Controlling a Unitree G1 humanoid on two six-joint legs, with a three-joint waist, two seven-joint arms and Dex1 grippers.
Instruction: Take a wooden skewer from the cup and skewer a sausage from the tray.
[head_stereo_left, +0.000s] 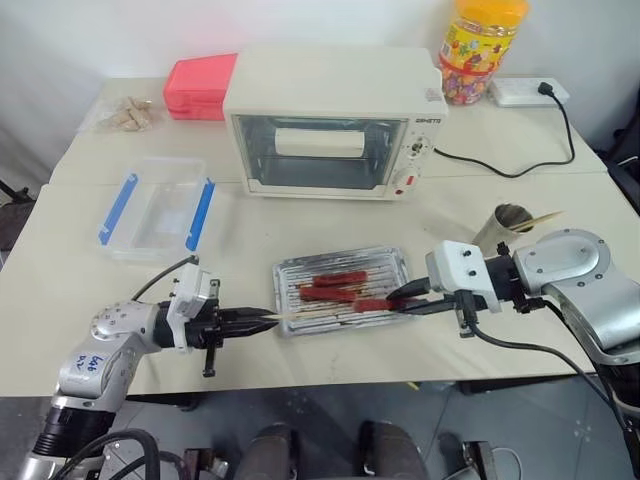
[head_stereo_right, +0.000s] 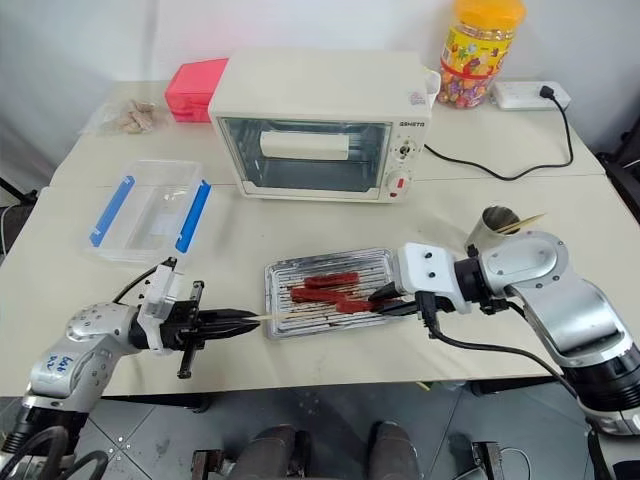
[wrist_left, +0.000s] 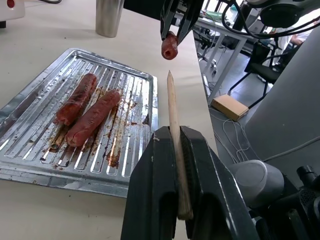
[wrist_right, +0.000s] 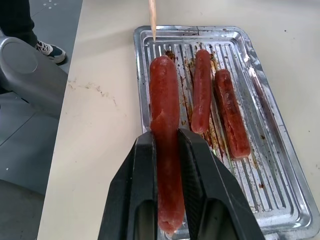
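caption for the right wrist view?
Right gripper holds a sausage over the tray, facing the wooden skewer tip.

This looks like a lab or office room set up as a mock kitchen. Plain pale tables (head_stereo_left: 300, 370) pushed together stand against a bare white wall, with a small toaster oven (head_stereo_left: 330, 125) plugged into a power strip (head_stereo_left: 527, 92). Past the table edge are a grey floor, loose cables (wrist_left: 235, 135), office chairs (wrist_left: 267, 62) and more desks.
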